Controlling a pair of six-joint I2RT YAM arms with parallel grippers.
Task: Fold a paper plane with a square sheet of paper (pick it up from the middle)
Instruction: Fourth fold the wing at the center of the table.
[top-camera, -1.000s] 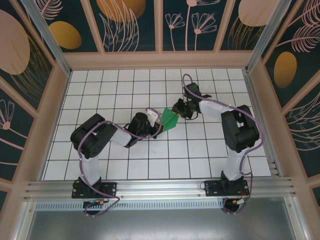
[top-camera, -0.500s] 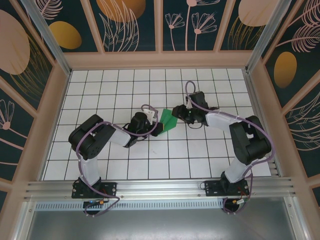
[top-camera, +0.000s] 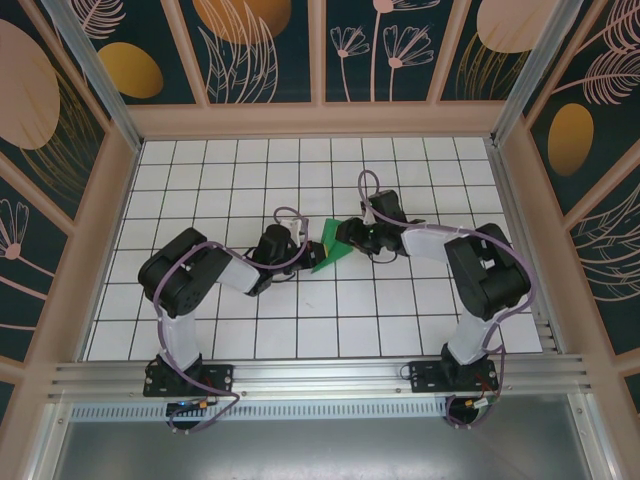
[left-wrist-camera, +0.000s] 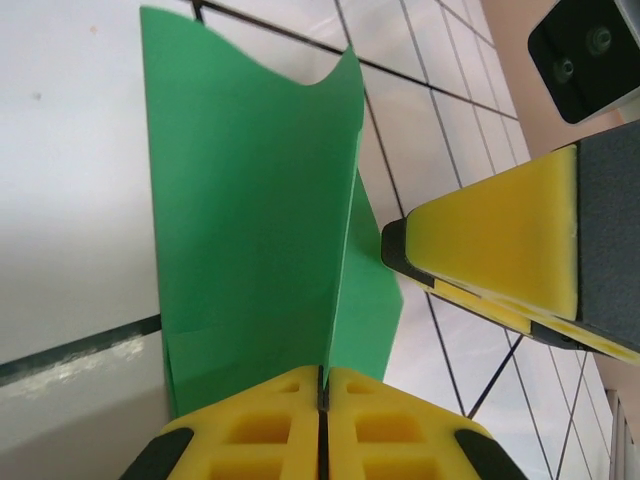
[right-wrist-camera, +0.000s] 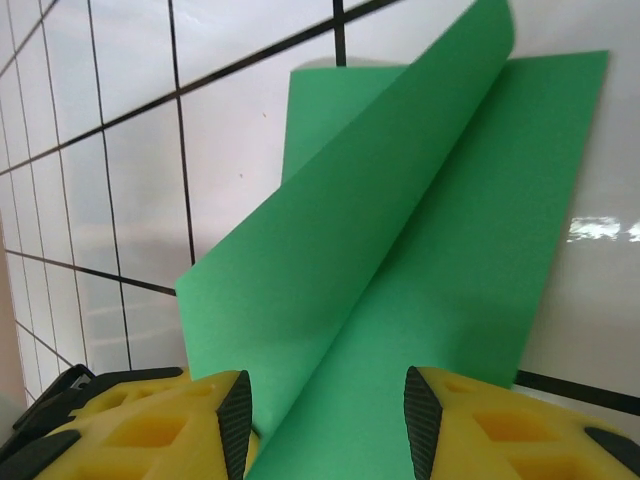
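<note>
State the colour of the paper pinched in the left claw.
The square sheet of paper is plain bright green, clearest in the left wrist view.

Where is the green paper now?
In the top view, the paper is mid-table, pinched by the left pincer, with the right pincer open around its other edge.

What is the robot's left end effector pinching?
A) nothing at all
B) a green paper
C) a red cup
B: in the left wrist view, the left end effector has its yellow fingers pressed together on the edge of the green paper.
</note>
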